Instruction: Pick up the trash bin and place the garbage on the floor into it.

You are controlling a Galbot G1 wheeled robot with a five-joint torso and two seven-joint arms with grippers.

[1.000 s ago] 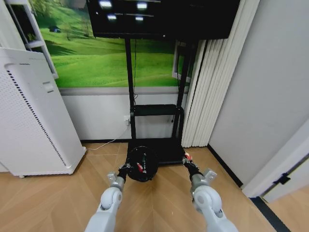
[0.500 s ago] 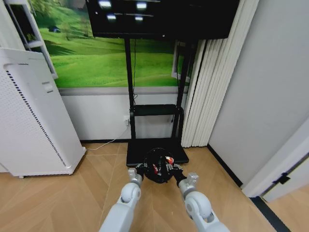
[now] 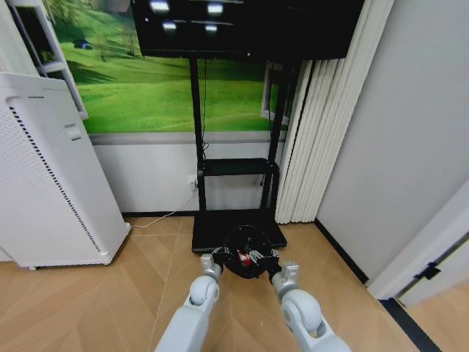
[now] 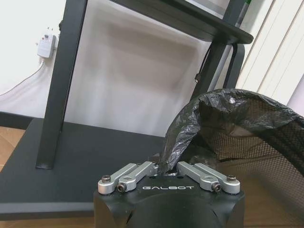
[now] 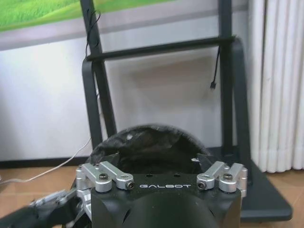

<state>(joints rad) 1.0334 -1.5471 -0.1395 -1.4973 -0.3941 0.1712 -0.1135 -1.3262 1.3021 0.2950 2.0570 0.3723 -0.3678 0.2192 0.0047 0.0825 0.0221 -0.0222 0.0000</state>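
Observation:
The trash bin (image 3: 245, 251), a small round black mesh basket with a black liner, hangs just above the front edge of the TV stand base. My left gripper (image 3: 218, 257) is shut on its rim and liner; in the left wrist view the liner (image 4: 190, 128) bunches right at the closed fingers, with the mesh wall (image 4: 251, 142) beyond. My right gripper (image 3: 271, 259) is at the bin's opposite side, open, and the bin mouth (image 5: 147, 142) is directly in front of it. Garbage lies inside: a small red can (image 3: 236, 257) and a red-and-white piece (image 3: 254, 254).
The black TV stand base (image 3: 220, 227) and its posts stand directly behind the bin. A tall white perforated appliance (image 3: 51, 176) is at the left, with a cable (image 3: 165, 218) on the floor. White curtains (image 3: 308, 132) and a wall close the right. Open wood floor (image 3: 132, 293) lies to the left.
My left arm carried the bin to the right, toward the middle. My right gripper brought the red-and-white piece over the bin, and the piece now lies inside.

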